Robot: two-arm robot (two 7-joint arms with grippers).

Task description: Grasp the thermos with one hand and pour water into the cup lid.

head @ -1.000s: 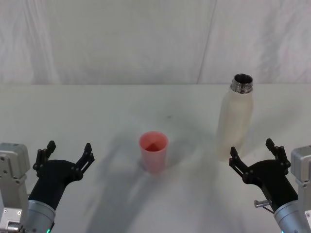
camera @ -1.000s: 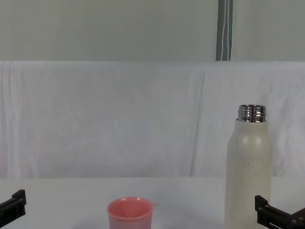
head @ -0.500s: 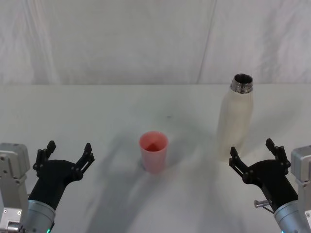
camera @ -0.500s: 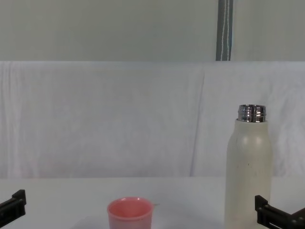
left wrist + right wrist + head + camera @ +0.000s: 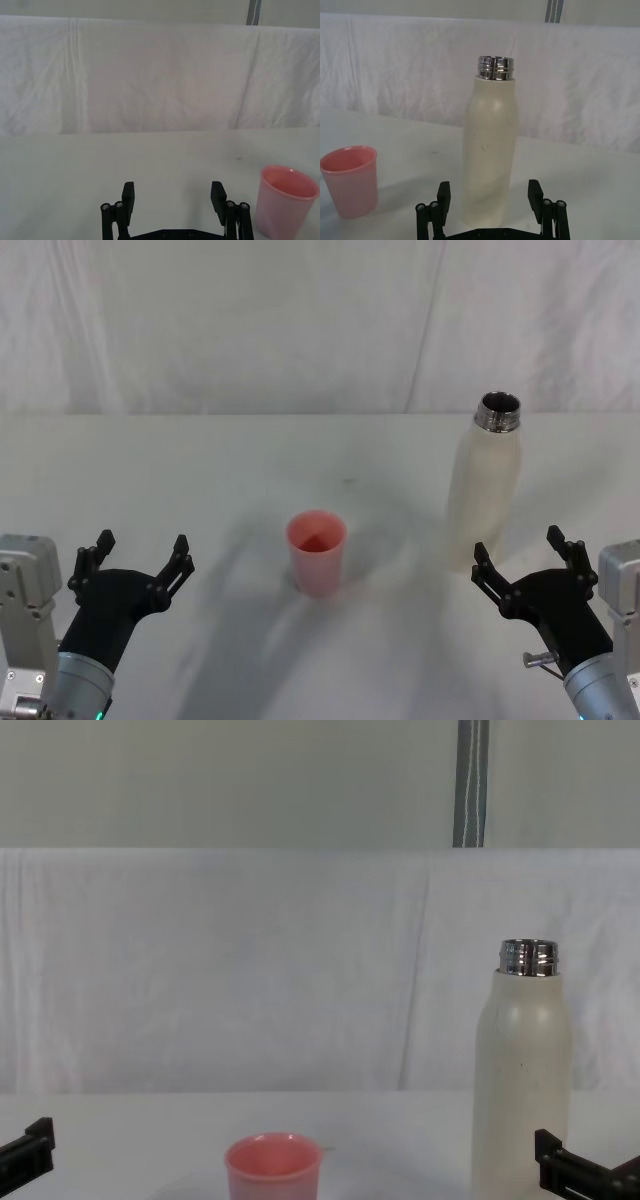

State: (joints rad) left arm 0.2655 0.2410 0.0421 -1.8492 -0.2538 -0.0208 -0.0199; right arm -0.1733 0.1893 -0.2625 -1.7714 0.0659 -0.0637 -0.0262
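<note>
1. Thermos [image 5: 484, 492] is standing upright, uncapped, right of tabletop [image 5: 200, 460] centre. Cup [image 5: 317, 552] is sitting mid-tabletop, mouth up, ready for pouring.
2. Right gripper [image 5: 524, 553] is hovering near the front edge, fingers apart, just short of the thermos base and lined up on it, not touching.
3. Left gripper [image 5: 139, 553] is idling front-left, fingers apart, empty.

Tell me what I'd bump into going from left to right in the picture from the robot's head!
left gripper → pink cup → white bottle → right gripper
</note>
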